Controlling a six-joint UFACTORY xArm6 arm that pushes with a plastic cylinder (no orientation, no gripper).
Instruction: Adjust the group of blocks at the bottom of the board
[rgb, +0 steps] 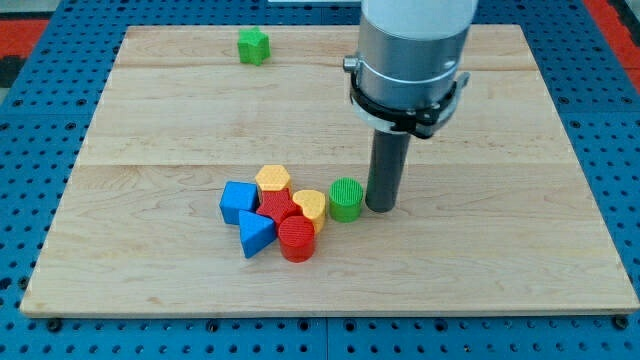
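Note:
A tight group of blocks sits toward the view's bottom, left of centre: a blue cube (237, 200), a blue triangular block (256, 235), a yellow hexagonal block (272, 179), a red star-like block (278, 206), a red cylinder (297, 240), a yellow heart-shaped block (310, 206) and a green cylinder (346, 199). My tip (381, 206) rests on the board just to the right of the green cylinder, very close to it or touching.
A lone green block (254, 45) lies near the view's top edge of the wooden board (500, 260). The arm's grey cylindrical body (412, 60) hangs above the board's upper right. A blue pegboard surface surrounds the board.

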